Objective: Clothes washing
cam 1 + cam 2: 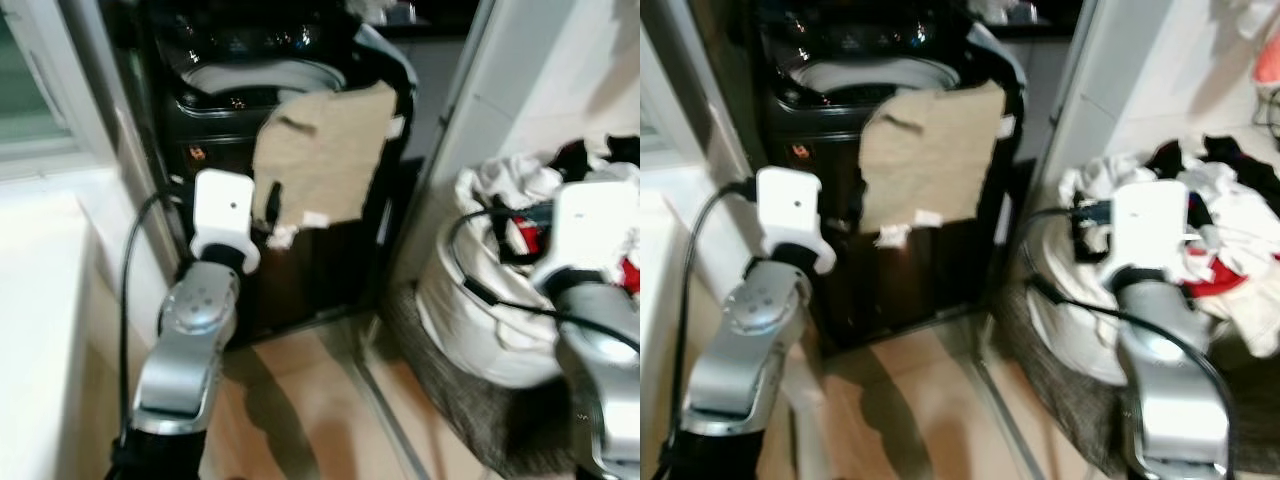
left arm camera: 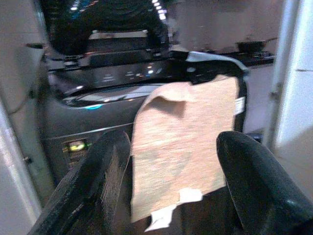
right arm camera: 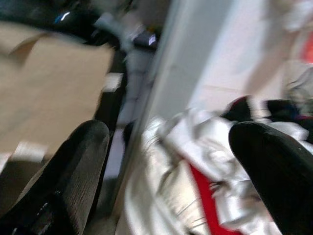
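Beige rectangular sheet is taped to front of the black top-load washing machine [image 1: 240, 90], left hand [image 2: 171, 191] spread wide in front of it, gripping nothing; right hand [image 3: 166, 166] also wide, above white bag of mixed laundry [image 1: 510, 290].

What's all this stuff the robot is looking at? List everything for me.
washing machine: one, black, straight ahead, top open
beige sheet: one, tan with white tape, stuck to the machine's front
laundry basket: one, white, on the robot's right
clothes pile: white, black and red, heaped in the basket
floor: tan
left end effector: black fingers open, facing the sheet
right end effector: black fingers open, above the clothes
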`<state>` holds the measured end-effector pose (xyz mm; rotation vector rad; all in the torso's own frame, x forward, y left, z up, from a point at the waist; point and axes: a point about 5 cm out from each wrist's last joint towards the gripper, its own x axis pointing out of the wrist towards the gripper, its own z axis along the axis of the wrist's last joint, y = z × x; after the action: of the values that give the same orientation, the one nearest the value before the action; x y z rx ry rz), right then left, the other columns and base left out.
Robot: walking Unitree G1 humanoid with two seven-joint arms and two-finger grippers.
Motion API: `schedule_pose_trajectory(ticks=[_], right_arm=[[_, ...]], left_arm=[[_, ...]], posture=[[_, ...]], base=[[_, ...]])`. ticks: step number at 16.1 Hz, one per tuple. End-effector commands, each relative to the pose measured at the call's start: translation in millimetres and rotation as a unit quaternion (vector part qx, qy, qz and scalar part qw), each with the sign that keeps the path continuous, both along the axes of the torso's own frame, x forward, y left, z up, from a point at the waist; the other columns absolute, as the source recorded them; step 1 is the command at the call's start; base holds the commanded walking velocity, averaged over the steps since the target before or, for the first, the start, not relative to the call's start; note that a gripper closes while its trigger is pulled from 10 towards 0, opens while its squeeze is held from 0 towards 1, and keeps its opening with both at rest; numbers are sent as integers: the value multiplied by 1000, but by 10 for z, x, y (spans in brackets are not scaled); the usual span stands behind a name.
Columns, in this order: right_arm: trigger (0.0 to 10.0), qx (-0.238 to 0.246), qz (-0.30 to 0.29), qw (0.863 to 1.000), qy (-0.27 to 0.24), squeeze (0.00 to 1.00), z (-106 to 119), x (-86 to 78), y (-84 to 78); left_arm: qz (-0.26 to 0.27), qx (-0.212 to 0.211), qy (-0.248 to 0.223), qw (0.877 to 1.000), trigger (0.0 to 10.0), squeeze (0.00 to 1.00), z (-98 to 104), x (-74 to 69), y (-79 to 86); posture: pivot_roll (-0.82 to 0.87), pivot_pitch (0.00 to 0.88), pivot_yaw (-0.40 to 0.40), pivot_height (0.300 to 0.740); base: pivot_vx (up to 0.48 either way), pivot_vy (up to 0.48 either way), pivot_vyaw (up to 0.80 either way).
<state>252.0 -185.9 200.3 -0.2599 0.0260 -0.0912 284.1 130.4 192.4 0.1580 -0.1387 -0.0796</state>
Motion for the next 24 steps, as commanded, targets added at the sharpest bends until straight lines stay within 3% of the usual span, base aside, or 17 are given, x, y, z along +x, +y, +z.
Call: schedule_pose_trajectory(ticks=[1,2,3,6,12,15,18,20,24], right_arm=[[10000,-2,13,1000,-10,0,31,44,53],[10000,7,13,1000,-7,0,11,50,62],[10000,55,5,998,-4,0,-26,31,63],[10000,86,-19,996,-11,0,-42,-86,18],[10000,80,-62,995,-22,0,-28,-265,-24],[10000,64,-45,996,-29,0,29,-250,8],[10000,25,36,998,-37,0,91,-178,142],[10000,2,0,999,-53,0,120,-151,93],[10000,51,-5,997,-53,0,83,-73,68]], left_arm=[[14,7,-2,1000,10000,0,13,-26,53],[11,12,-3,1000,10000,0,21,-34,62],[-5,17,-9,1000,10000,0,54,-25,47],[-40,-8,-4,999,10000,0,77,48,-14],[-64,-30,9,997,10000,0,55,146,-96],[-51,-19,11,998,10000,0,23,153,-83],[-43,-24,14,999,10000,0,-21,134,2],[-39,-24,13,999,10000,0,-23,133,26],[-34,-13,2,999,10000,0,-16,125,26]], posture=[[-53,0,-120,740],[-51,0,-108,740],[-61,0,-76,740],[-105,0,3,740],[-159,0,35,740],[-157,0,21,740],[-142,0,6,740],[-132,0,-3,740],[-122,0,-6,740]], base=[[0,0,0],[0,0,0],[0,0,0],[112,0,-267],[350,0,-800],[335,0,-702],[0,0,0],[0,386,0],[0,480,-144]])
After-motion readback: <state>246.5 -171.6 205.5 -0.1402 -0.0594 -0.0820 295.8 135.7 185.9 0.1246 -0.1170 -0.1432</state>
